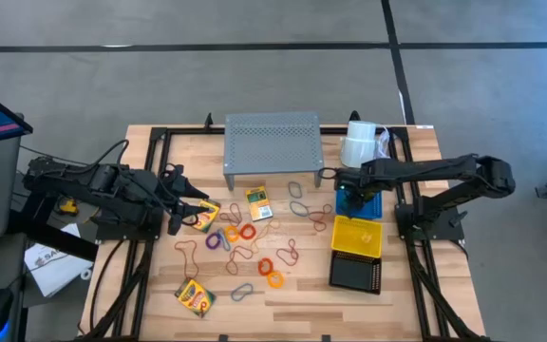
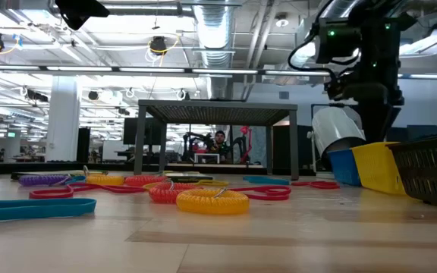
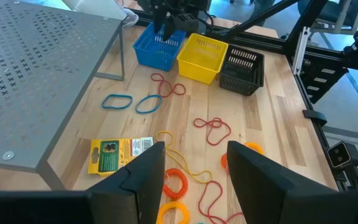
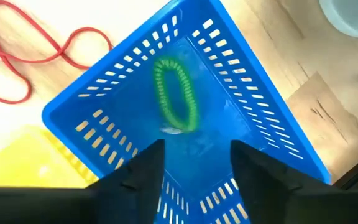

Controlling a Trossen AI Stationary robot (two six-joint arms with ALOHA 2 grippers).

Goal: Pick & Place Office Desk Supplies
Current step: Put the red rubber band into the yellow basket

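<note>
— Where is the right gripper (image 4: 191, 163)?

— Directly above the blue basket (image 1: 362, 202), near the right edge of the worktop (image 1: 302, 294). Its fingers (image 4: 145, 168) stand apart with nothing between them. A green coiled loop (image 4: 178, 94) lies flat on the floor of the blue basket, just beyond the fingertips.

— And the other baskets?

— They sit in a row along the right side. The yellow basket (image 1: 357, 236) touches the blue one, and the black basket (image 1: 355, 274) sits next, towards the front edge. The white container stands by the far edge, just beyond the blue basket.

— The left gripper (image 3: 194, 163)?

— At the left side of the worktop, hanging over a crayon box (image 1: 201, 215). Its fingers (image 3: 143, 177) are partly open and empty.

— What lies in the middle?

— Many loose loops (image 1: 245, 233) in red, orange, purple and grey are scattered across the centre. A second crayon box (image 1: 259, 203) lies just in front of the grey perforated shelf (image 1: 273, 142), which stands at the far edge. A third crayon box (image 1: 195, 298) rests near the front left corner. Two blue-grey loops (image 3: 132, 102) lie side by side between the shelf and the baskets.
</note>
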